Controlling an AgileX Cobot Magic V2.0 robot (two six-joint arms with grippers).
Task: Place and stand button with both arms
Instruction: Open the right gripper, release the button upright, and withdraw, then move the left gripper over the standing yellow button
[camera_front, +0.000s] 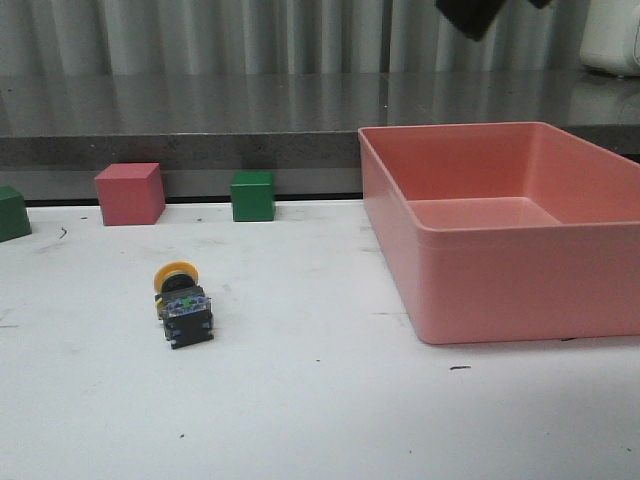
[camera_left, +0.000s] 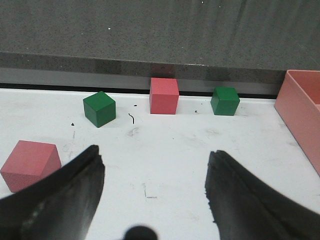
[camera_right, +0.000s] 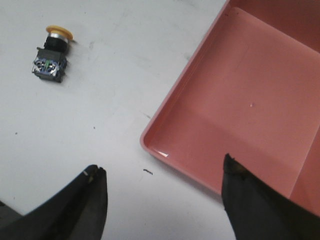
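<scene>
We see the button lying on its side on the white counter, yellow cap toward the back, well left of the pink bin. Our right pincer hangs spread and empty over the bin's near corner, the button well apart from it. Our left pincer is also spread, holding nothing, facing the red cube and green cubes; the button does not show there.

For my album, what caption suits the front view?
Yellow-capped button lying on its side on a white table, beside a pink bin.
</scene>
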